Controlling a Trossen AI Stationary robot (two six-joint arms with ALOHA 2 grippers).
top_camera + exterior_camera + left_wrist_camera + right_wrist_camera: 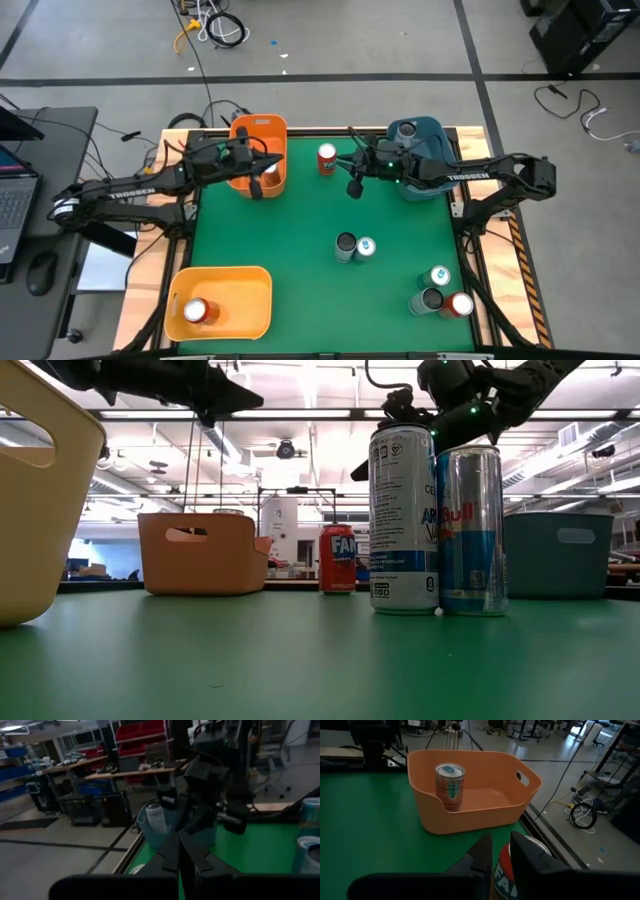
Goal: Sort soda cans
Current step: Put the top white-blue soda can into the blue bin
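Note:
A red-orange soda can stands on the green table between the orange bin and the blue bin. My right gripper hangs above and just right of this can, its fingers a little open and empty. My left gripper is shut and empty, held level over the orange bin, where one reddish can stands. A white-and-blue can stands in the blue bin. A dark can and a white-and-blue can stand mid-table.
A yellow bin at the near left holds a red can. Three more cans cluster at the near right: white-and-blue, dark, red. A laptop and cables lie off the table's left side.

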